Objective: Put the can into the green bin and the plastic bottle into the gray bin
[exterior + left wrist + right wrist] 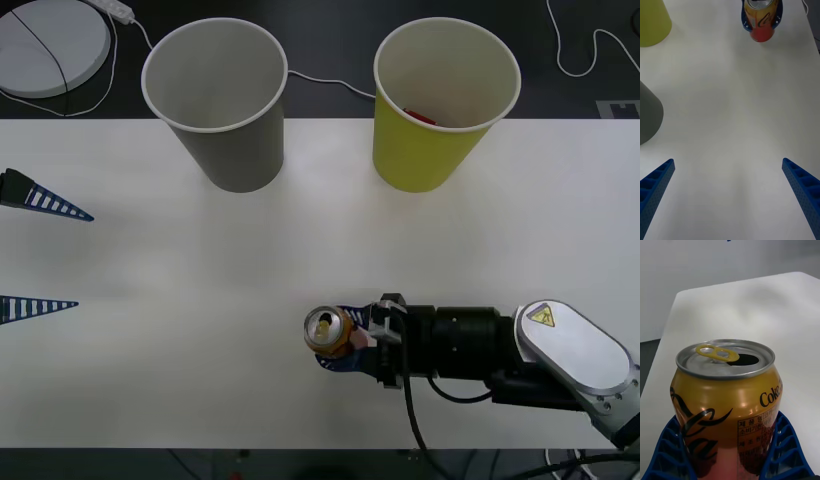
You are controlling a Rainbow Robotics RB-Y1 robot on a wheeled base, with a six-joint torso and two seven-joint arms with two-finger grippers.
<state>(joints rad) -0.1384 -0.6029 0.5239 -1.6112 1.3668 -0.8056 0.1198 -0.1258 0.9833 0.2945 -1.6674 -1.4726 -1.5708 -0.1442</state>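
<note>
Can (329, 332) upright on the table's (200, 330) near half, long axis vertical, clamped between the blue fingers (784, 450) of the right gripper (345, 345). Green bin (440, 105) ahead to the right at the far edge, gray bin (222, 105) beside it leftward. Left gripper (40, 255) spread wide, idle at the left edge.

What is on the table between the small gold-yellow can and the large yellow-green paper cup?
Nothing: in the front view, only bare white table lies between the small gold-yellow can, held in the right gripper, and the large yellow-green paper cup.
</note>
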